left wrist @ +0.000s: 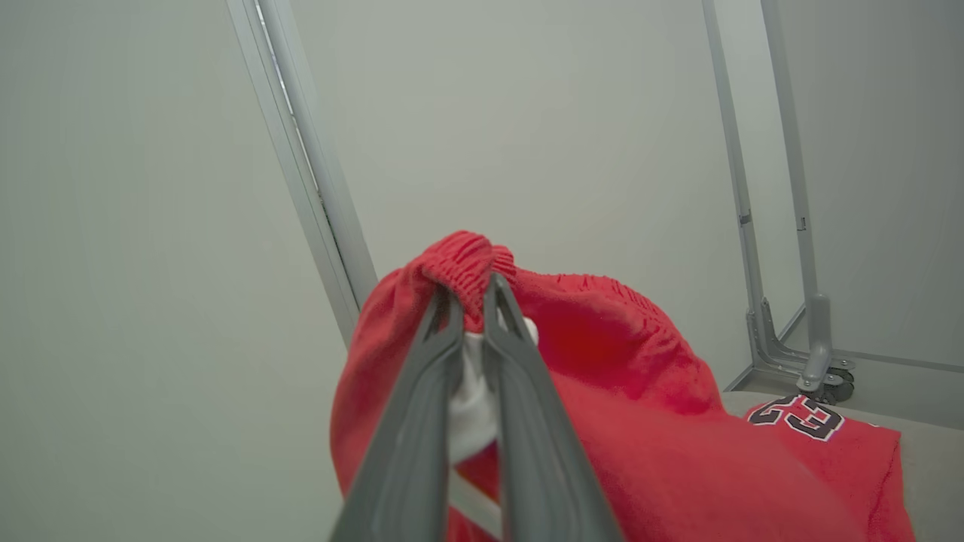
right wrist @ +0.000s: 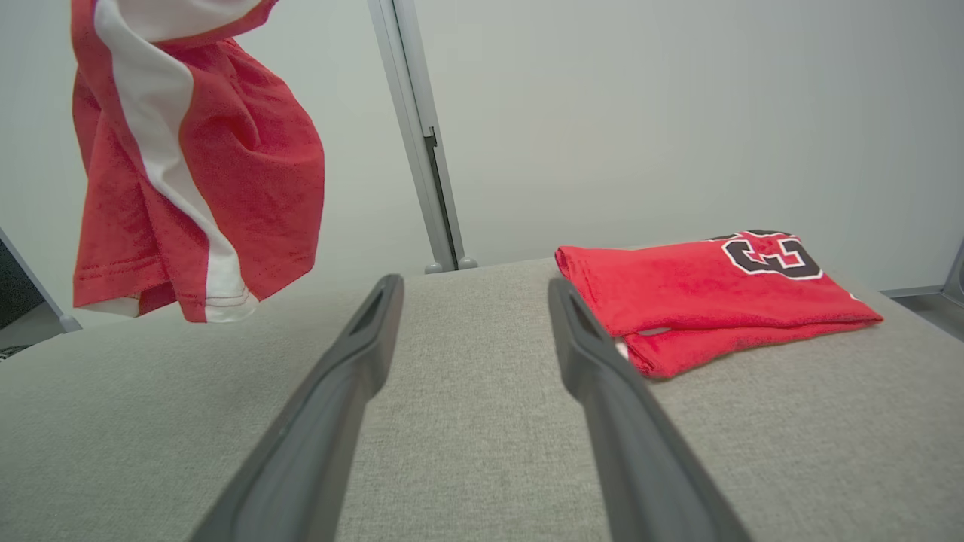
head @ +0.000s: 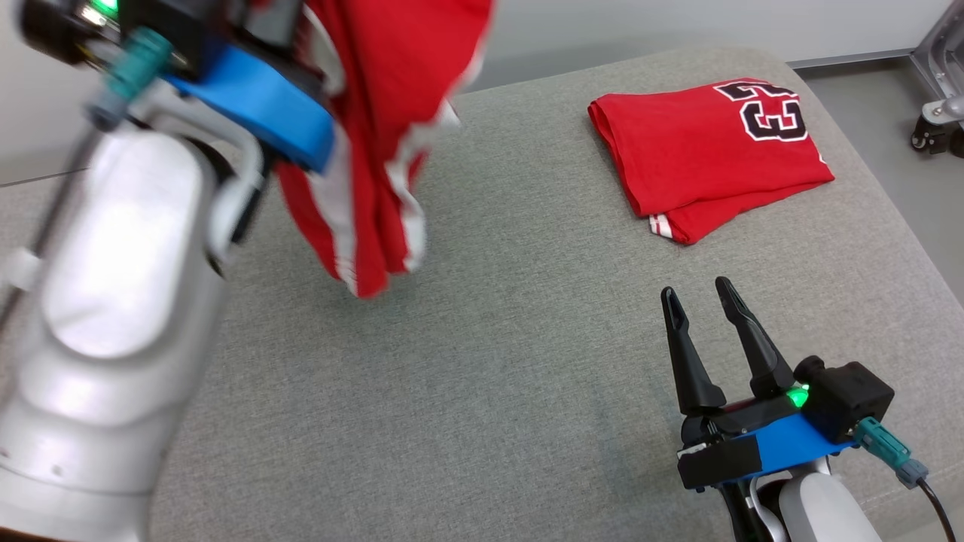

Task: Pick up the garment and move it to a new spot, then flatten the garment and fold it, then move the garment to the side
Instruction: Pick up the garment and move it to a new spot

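The garment (head: 376,150) is red with white side stripes and hangs in the air over the left part of the grey padded surface (head: 489,361). In the left wrist view my left gripper (left wrist: 471,290) is shut on the garment's (left wrist: 602,376) ribbed waistband, with a white tag between the fingers. The garment's (right wrist: 248,173) lower hem dangles just above the padding. My right gripper (head: 697,290) hovers at the front right, open with nothing between its fingers (right wrist: 361,346), well away from the hanging cloth.
A folded red jersey (head: 700,158) with a black number lies at the back right of the surface. Behind it on the floor stands a metal frame with a caster wheel (head: 934,128). A grey upright post (right wrist: 422,143) runs along the wall.
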